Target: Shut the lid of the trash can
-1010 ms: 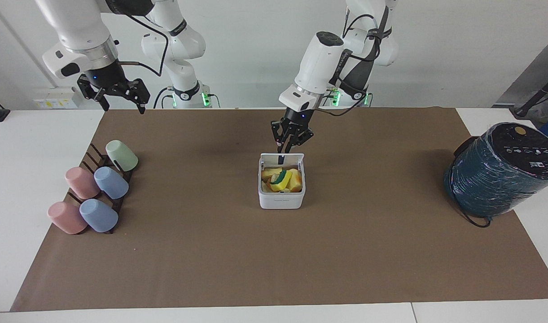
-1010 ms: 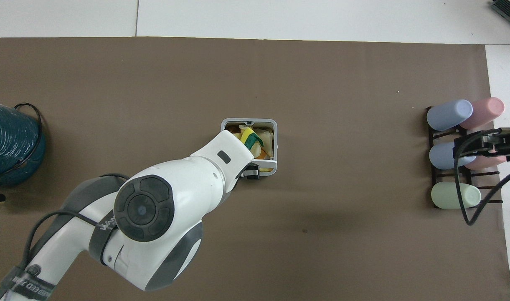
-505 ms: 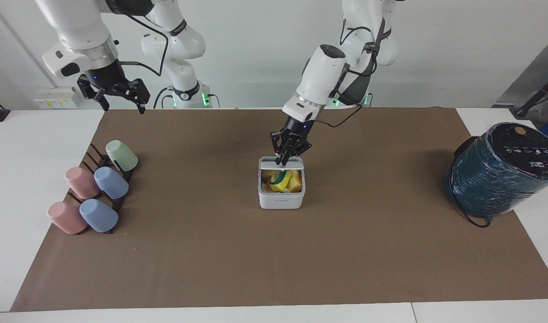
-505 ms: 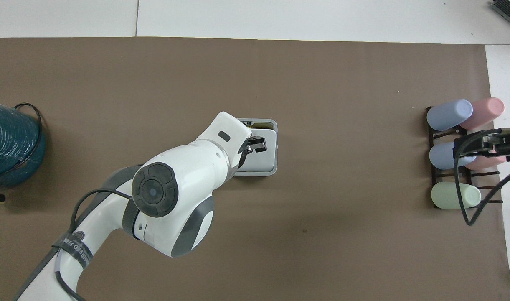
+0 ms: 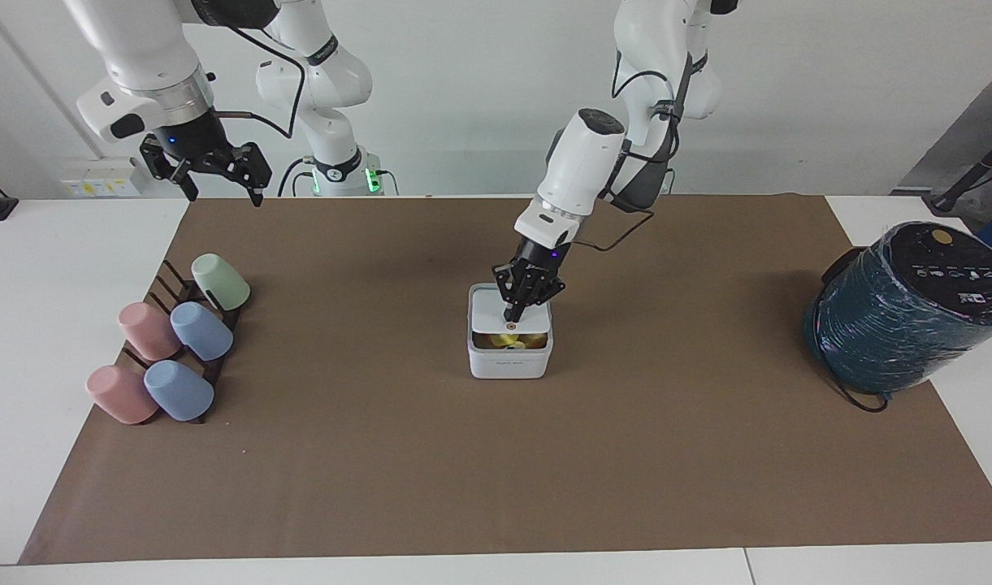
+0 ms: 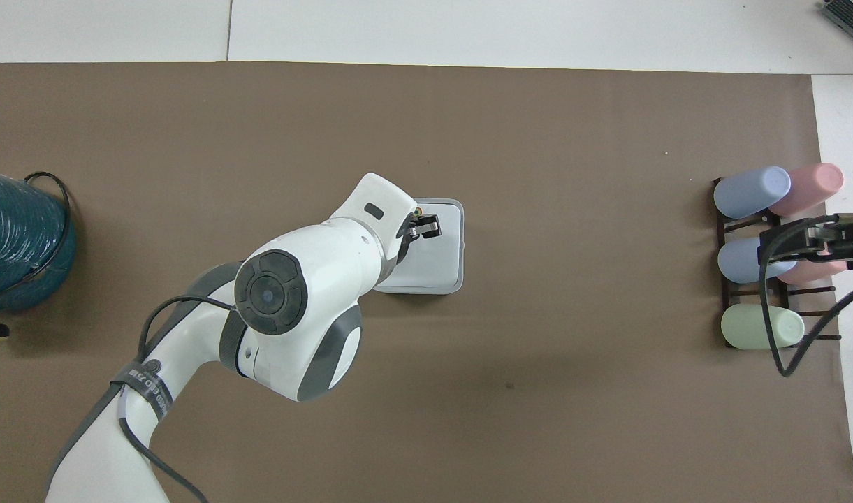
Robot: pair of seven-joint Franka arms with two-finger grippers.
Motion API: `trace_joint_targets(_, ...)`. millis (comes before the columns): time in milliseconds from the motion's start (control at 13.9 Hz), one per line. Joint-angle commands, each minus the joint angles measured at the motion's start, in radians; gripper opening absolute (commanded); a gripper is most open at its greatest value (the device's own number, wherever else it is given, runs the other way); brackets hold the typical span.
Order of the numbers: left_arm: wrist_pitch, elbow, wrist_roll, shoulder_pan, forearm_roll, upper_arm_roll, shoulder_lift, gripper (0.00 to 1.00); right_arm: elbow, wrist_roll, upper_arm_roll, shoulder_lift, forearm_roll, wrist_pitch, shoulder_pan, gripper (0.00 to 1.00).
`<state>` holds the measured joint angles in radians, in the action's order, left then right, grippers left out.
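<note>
The trash can [image 5: 509,366] is a small white box in the middle of the brown mat; its grey rim shows in the overhead view [image 6: 461,244]. The white lid [image 5: 490,309] lies almost flat over it, its orange dot on top. A narrow gap remains at the edge farther from the robots, and yellow contents [image 5: 508,342] show through it. My left gripper [image 5: 512,314] is shut, and its tips press down on the lid's top; it also shows in the overhead view [image 6: 427,228] over the lid [image 6: 436,262]. My right gripper [image 5: 221,180] waits open, raised over the table near the cup rack.
A dark rack with several pastel cups [image 5: 171,349] stands at the right arm's end of the table and also shows in the overhead view [image 6: 768,251]. A large dark teal wrapped cylinder [image 5: 902,313] with a black cable sits at the left arm's end.
The lid stood upright at the can's edge nearer the robots; my left gripper has pushed it over and down until it lies nearly flat. The right arm has not moved.
</note>
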<state>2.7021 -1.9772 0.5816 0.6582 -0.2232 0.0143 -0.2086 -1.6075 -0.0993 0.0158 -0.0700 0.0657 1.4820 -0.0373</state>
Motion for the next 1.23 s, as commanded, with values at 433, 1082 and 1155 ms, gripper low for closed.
trace_joint_targets(433,0.024,0.015,-0.011,-0.003,-0.019,-0.004,-0.066,0.13,-0.023,0.018,-0.002,-0.022,-0.004,0.009,0.005,1.0)
trace_joint_targets(1082,0.047,0.024,-0.006,0.006,-0.018,-0.004,-0.112,0.15,-0.025,0.018,-0.002,-0.022,-0.004,0.009,0.004,1.0)
trace_joint_targets(1155,0.045,0.032,-0.006,-0.002,-0.018,-0.004,-0.112,0.15,-0.023,0.018,-0.002,-0.022,-0.004,0.009,0.004,1.0)
